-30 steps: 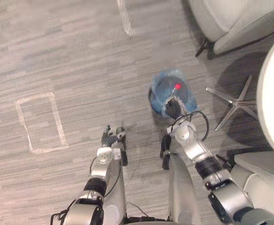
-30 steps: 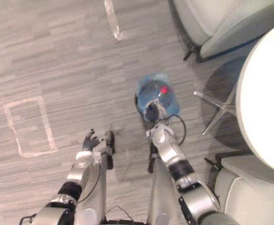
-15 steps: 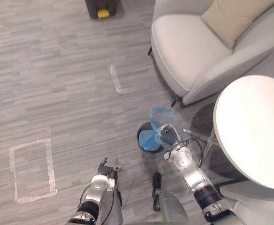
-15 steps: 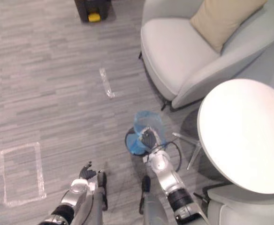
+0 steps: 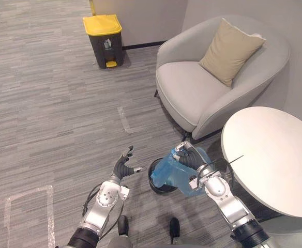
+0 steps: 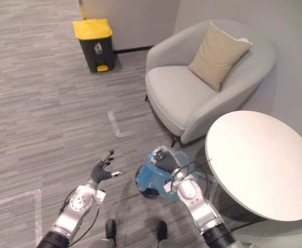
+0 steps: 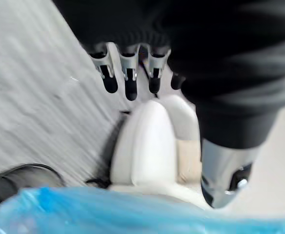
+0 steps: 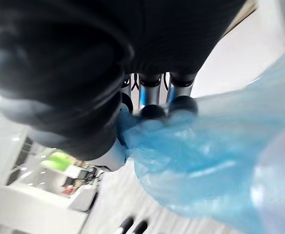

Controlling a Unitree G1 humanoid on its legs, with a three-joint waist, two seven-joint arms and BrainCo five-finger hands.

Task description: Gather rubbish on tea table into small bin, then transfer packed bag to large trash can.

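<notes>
Presently, item by item.

Right robot hand (image 5: 188,157): fingers curled round the gathered top of the blue bag (image 5: 179,175), grasping it.

Blue bag: hangs from that hand above the small bin (image 5: 160,188), its lower part overlapping the bin's rim. Whether it is free of the bin cannot be told.

Small bin: dark, round, on the floor (image 5: 47,103), just beside the left edge of the table (image 5: 275,155).

Left robot hand (image 5: 122,168): fingers spread, released, holding nothing, above the floor left of the bin.

Large trash can (image 5: 104,44): dark, yellow lid, at the floor's far edge, well apart from the bag.

Armchair (image 5: 192,90) with tan cushion (image 5: 229,50): beyond the table.
</notes>
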